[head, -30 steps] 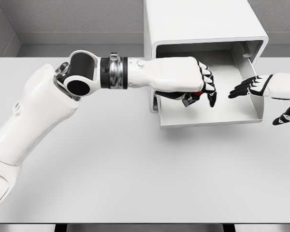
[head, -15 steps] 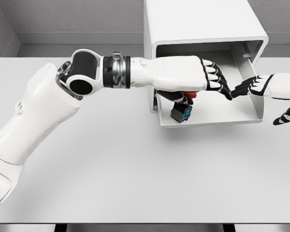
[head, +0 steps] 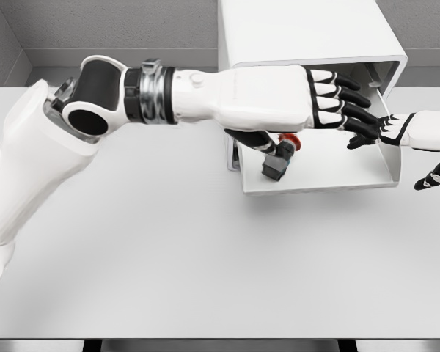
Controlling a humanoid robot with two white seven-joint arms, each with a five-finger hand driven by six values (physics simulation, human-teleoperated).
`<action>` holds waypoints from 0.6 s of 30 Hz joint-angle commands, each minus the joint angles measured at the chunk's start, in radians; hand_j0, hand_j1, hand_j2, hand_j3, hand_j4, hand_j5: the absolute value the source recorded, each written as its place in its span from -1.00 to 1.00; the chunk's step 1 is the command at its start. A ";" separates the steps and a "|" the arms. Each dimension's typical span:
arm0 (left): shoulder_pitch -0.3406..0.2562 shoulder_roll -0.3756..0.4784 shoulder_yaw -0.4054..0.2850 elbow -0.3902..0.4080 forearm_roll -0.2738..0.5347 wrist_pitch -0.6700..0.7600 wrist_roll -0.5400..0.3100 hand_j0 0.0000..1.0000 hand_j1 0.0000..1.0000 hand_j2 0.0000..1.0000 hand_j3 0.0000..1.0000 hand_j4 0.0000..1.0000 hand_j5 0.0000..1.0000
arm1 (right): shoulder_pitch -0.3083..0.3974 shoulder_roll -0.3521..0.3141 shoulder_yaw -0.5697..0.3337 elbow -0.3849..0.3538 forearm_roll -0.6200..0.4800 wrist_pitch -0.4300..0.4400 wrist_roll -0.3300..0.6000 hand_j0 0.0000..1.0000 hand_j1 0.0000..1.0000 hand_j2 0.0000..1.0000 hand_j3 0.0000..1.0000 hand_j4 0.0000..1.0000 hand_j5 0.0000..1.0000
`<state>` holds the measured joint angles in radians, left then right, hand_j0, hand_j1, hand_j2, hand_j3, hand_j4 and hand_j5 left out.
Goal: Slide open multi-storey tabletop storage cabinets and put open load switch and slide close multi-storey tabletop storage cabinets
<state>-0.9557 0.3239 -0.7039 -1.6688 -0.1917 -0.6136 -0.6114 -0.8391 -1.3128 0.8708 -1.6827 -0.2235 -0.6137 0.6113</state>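
Judging the placing step nearly done, we see our left hand [head: 330, 99] spread, its thumb beside the dark red-knobbed load switch [head: 277, 158] at the left end of the white cabinet's pulled-out drawer [head: 330, 182], right hand [head: 396, 130] open-fingered at its right wall, so next comes withdrawing and sliding it shut.

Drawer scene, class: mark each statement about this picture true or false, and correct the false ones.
1. The drawer is pulled out of the cabinet. True.
2. The switch lies on the table, outside the drawer. False: it is in the drawer, by its left wall.
3. The left hand has its fingers spread. True.
4. The right hand grips the switch. False: it is open at the drawer's right wall, away from the switch.
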 commanded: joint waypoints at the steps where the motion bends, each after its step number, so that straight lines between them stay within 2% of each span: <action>1: 0.000 0.030 0.015 -0.022 0.028 0.003 0.001 1.00 1.00 1.00 1.00 1.00 1.00 | 0.000 0.000 -0.001 0.000 -0.007 0.003 0.000 1.00 1.00 1.00 1.00 1.00 1.00; 2: 0.000 0.053 0.021 -0.039 0.040 0.003 0.001 1.00 1.00 1.00 1.00 1.00 1.00 | 0.000 -0.002 -0.001 0.000 -0.007 0.003 0.000 1.00 1.00 1.00 1.00 1.00 1.00; 3: 0.000 0.092 0.027 -0.062 0.089 0.003 0.001 1.00 1.00 1.00 1.00 1.00 1.00 | 0.000 -0.002 -0.001 0.000 -0.007 0.003 0.000 1.00 1.00 1.00 1.00 1.00 1.00; 5: 0.003 0.217 0.029 -0.095 0.221 0.003 0.001 1.00 1.00 1.00 1.00 1.00 1.00 | -0.002 0.000 -0.012 0.000 -0.007 0.003 0.000 1.00 1.00 1.00 1.00 1.00 1.00; 8: 0.018 0.441 0.011 -0.095 0.436 0.003 0.001 1.00 1.00 1.00 1.00 1.00 1.00 | 0.000 0.001 -0.010 0.000 -0.007 0.003 0.000 1.00 1.00 1.00 1.00 1.00 1.00; 10: 0.052 0.547 -0.054 -0.097 0.480 0.003 0.001 1.00 1.00 1.00 1.00 1.00 1.00 | 0.003 0.009 -0.009 -0.002 -0.007 0.003 0.000 1.00 1.00 1.00 1.00 1.00 1.00; 13: 0.123 0.630 -0.057 -0.095 0.485 0.003 0.001 1.00 1.00 1.00 1.00 1.00 1.00 | 0.008 0.012 -0.007 -0.005 -0.007 0.003 -0.042 1.00 1.00 1.00 1.00 1.00 1.00; 18: 0.152 0.639 -0.057 -0.095 0.480 0.003 0.001 1.00 1.00 1.00 1.00 1.00 1.00 | 0.015 0.047 -0.004 -0.005 -0.007 0.003 -0.044 1.00 1.00 1.00 1.00 1.00 1.00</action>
<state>-0.7901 0.9438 -0.7577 -1.7636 0.2742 -0.6144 -0.6115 -0.8238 -1.2767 0.8669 -1.6869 -0.2229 -0.6137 0.5717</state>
